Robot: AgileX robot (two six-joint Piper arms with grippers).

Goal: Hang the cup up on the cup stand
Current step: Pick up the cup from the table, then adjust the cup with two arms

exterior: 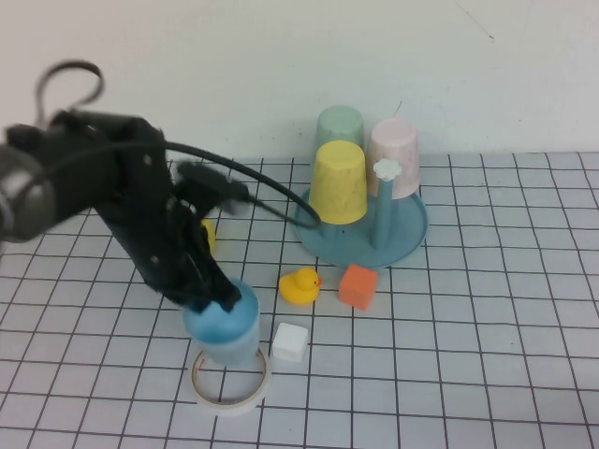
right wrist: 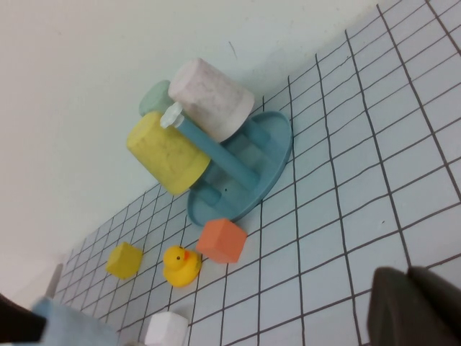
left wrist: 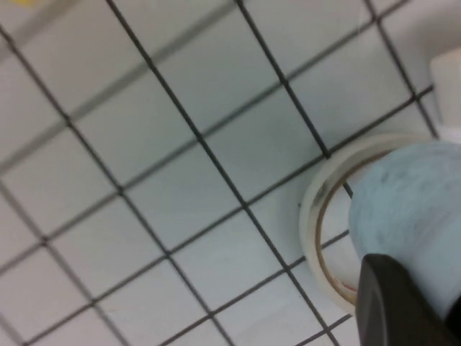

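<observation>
The light blue cup (exterior: 225, 327) is at the front left of the table, over a ring of tape (exterior: 231, 385). My left gripper (exterior: 211, 299) is shut on the cup's upper part. In the left wrist view one dark finger (left wrist: 392, 303) lies against the cup (left wrist: 410, 209). The teal cup stand (exterior: 360, 238) is at the back centre, and its white-flower peg (exterior: 387, 169) is bare. My right gripper (right wrist: 410, 303) shows only in the right wrist view, shut and empty above the grid table, away from the stand (right wrist: 248, 180).
A yellow cup (exterior: 339, 182), a pale pink cup (exterior: 393, 157) and a green cup (exterior: 339, 126) hang on the stand. A rubber duck (exterior: 299, 285), an orange cube (exterior: 357, 285) and a white cube (exterior: 290, 341) lie between the cup and the stand. A yellow block (right wrist: 124, 259) lies behind the left arm.
</observation>
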